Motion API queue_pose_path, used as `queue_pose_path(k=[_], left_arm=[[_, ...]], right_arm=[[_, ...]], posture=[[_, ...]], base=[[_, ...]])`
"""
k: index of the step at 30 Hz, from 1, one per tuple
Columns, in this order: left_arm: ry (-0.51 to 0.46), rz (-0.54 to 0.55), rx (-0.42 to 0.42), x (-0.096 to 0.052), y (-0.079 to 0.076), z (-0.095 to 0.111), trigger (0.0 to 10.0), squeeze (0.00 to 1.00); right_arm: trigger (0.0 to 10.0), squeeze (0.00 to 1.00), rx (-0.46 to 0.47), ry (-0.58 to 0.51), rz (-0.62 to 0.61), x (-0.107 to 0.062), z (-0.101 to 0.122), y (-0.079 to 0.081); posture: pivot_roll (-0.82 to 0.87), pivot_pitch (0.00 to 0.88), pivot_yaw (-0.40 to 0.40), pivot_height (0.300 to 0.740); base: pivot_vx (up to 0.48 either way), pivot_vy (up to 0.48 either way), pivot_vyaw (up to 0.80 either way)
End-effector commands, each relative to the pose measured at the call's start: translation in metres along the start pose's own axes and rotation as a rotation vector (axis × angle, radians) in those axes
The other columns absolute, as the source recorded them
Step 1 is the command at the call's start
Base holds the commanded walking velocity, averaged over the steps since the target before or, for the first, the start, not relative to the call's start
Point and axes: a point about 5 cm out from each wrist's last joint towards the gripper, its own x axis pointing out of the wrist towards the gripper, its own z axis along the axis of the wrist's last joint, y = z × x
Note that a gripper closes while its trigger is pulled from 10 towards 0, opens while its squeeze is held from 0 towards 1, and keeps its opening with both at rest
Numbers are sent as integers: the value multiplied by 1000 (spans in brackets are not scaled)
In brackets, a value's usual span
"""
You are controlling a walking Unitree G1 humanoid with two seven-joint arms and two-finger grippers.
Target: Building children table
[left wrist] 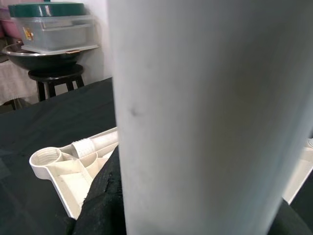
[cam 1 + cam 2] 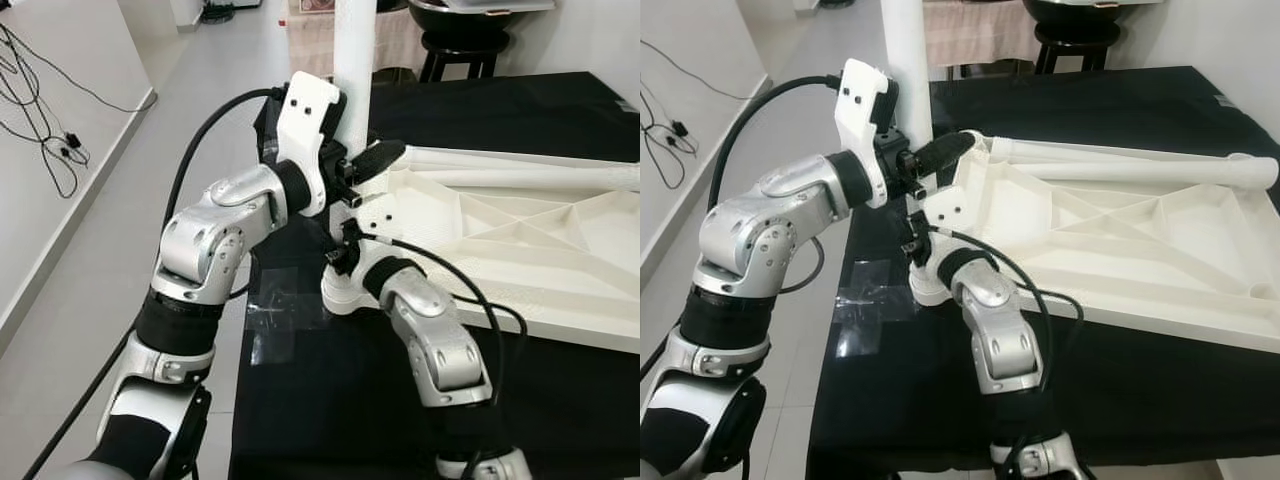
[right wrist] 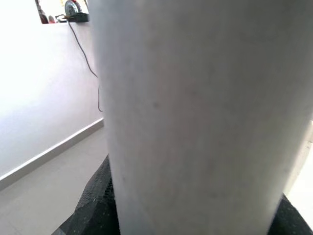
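Observation:
An upturned white children's table top [image 2: 520, 255] lies on a black-covered bench. A white table leg [image 2: 355, 60] stands upright in the top's near-left corner socket [image 2: 342, 297]. My left gripper [image 2: 362, 160] is shut on the leg at mid height, with one black finger [image 2: 940, 152] showing beside it. Just below, my right gripper [image 2: 352, 228] is shut on the same leg, close above the socket. In both wrist views the leg [image 1: 205, 112] sits between the black fingers [image 3: 93, 205]. A second white leg [image 2: 1130, 165] lies along the top's far edge.
A black stool [image 2: 460, 45] carrying a dark bowl and a lidded box stands behind the bench. Cables [image 2: 40, 110] trail along the wall at left. A clear tape patch [image 2: 280, 315] lies by the bench's left edge. Another threaded corner socket [image 1: 45, 157] is in the left wrist view.

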Motion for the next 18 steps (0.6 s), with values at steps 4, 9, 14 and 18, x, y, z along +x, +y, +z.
queue_pose_path(k=[4,9,14,18], left_arm=[[29,-81,-2,7,-13,-6,0,0],[32,-104,-1,8,-19,-9,0,0],[44,-122,13,9,-24,-11,0,0],[52,-131,27,9,-26,-13,0,0]], right_arm=[[10000,1000,-100,3,346,12,14,-17],[10000,0,-211,55,736,11,27,-27],[10000,0,-197,103,843,21,29,-26],[0,0,-179,130,875,31,27,-22]], posture=[[34,85,36,740],[39,84,33,740],[48,87,31,740],[53,90,29,740]], base=[[0,0,0],[0,0,0],[0,0,0],[0,0,0]])
